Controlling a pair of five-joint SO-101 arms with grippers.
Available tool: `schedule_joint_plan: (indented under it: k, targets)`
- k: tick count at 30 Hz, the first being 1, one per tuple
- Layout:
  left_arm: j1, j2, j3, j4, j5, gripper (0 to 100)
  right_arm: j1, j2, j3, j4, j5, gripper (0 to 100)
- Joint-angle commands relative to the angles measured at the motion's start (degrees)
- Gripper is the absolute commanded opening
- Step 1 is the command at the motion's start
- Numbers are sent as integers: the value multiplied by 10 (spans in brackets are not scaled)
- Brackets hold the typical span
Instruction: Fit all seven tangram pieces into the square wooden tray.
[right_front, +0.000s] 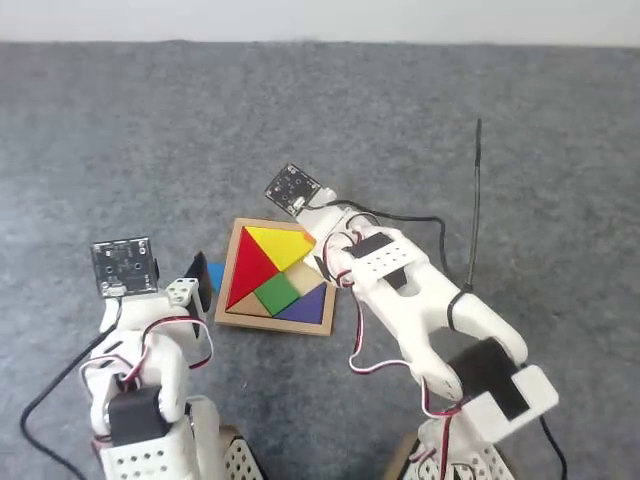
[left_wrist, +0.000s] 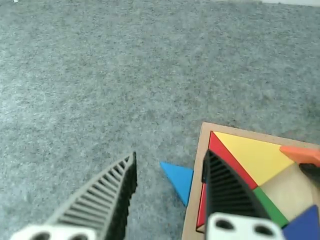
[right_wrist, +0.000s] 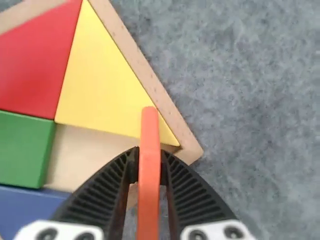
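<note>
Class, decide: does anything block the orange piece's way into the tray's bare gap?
Nothing visible does. The right gripper holds the orange piece on edge over the gap, which shows bare wood beside the yellow triangle.

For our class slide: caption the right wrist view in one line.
Fingers grip an orange piece on edge over the tray, beside the yellow triangle.

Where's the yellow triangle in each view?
High view: yellow triangle at the tray's far edge.
Left wrist view: yellow triangle in the tray, against the red triangle.
Right wrist view: yellow triangle just ahead of the pincer holding the orange piece.
Landmark: the red triangle bordering it.
</note>
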Motion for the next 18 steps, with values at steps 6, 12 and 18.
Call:
schedule_joint_plan:
  k: [6,12,18]
  targets:
    - [-2,-5,-7,5,0,206,-18,0,-29,-4,-7,115]
    - [-2,-5,-7,4,0,206,-47,-7,-33,22,-7,117]
    - [-2,-5,-7,4,0,206,-34,-7,-79,65,-7,119]
